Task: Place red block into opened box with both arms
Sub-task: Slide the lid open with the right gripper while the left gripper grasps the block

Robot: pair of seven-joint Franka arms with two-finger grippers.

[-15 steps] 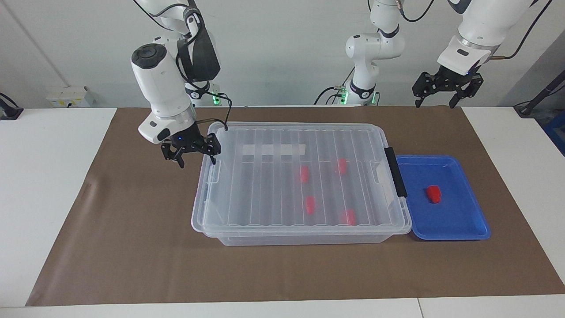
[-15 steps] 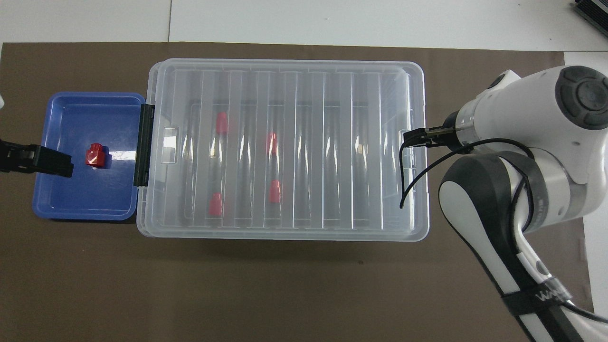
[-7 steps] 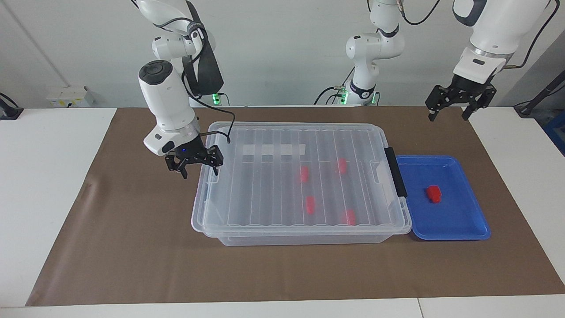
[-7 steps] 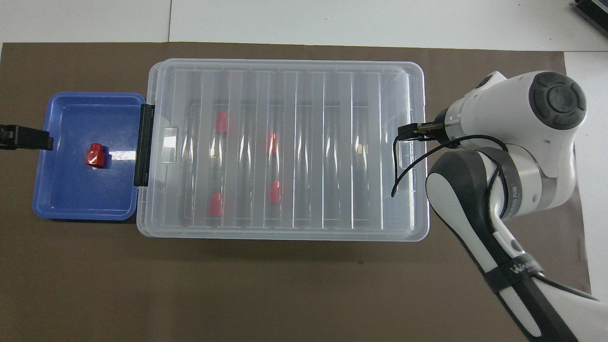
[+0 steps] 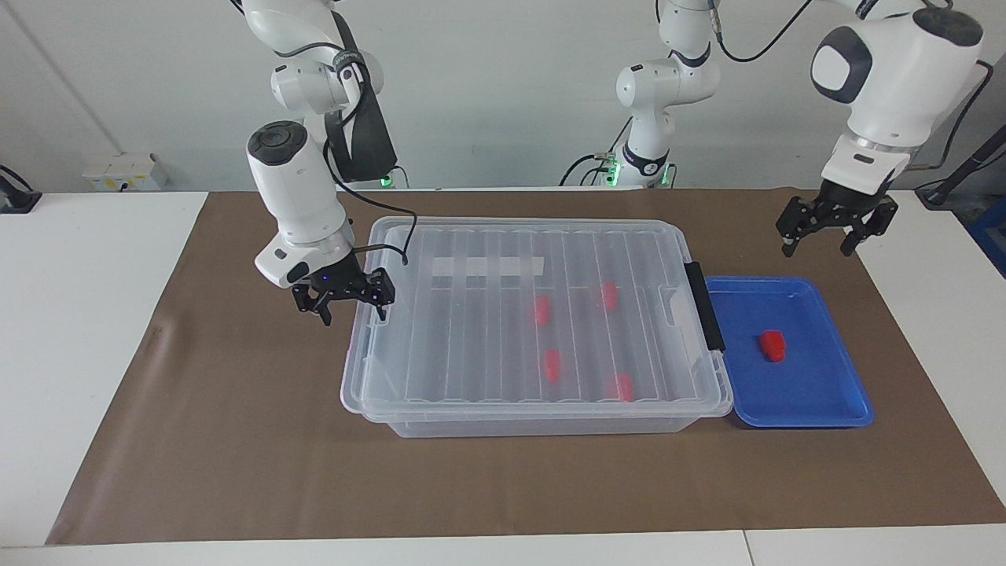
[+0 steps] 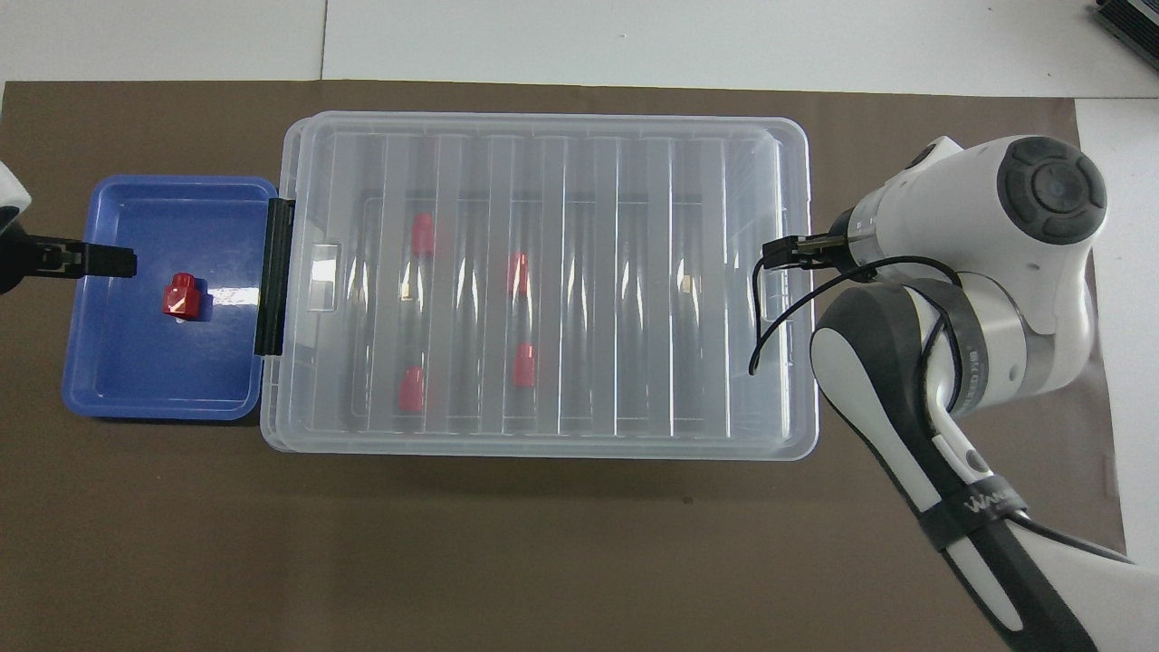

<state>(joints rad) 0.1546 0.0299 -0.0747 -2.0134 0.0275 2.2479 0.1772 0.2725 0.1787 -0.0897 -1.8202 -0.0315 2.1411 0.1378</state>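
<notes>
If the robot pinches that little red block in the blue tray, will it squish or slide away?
The red block looks like hard, shiny plastic, so it probably won't squish. It is small, so likely light. It lies loose on the glossy blue tray, so a nudge might make it skid, and its tapered end could slip from a pinch.

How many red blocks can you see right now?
5: four inside the closed clear box, at and; one in the blue tray at. None looks hidden.
</notes>
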